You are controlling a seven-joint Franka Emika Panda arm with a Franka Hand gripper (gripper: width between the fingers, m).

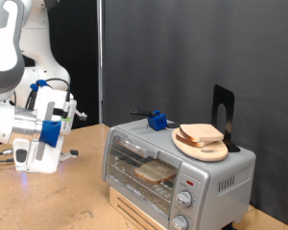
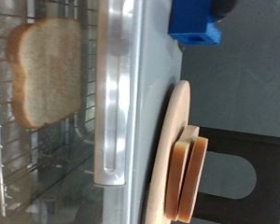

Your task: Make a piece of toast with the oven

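Note:
The silver oven (image 1: 178,168) stands at the exterior view's lower right with its glass door shut. Through the glass, one piece of toast (image 1: 154,172) lies flat on the wire rack; the wrist view also shows this slice (image 2: 47,70) beside the door handle (image 2: 117,93). My gripper (image 1: 73,113) hangs at the exterior view's left, well away from the oven and pointing towards it, with nothing visible between its fingers. The fingers do not show in the wrist view.
On the oven's top lies a round wooden board (image 1: 213,151) with two more slices (image 1: 202,134) on it, also seen in the wrist view as board (image 2: 168,149) and slices (image 2: 191,177). A blue block (image 1: 160,121) and a black stand (image 1: 224,113) sit there too.

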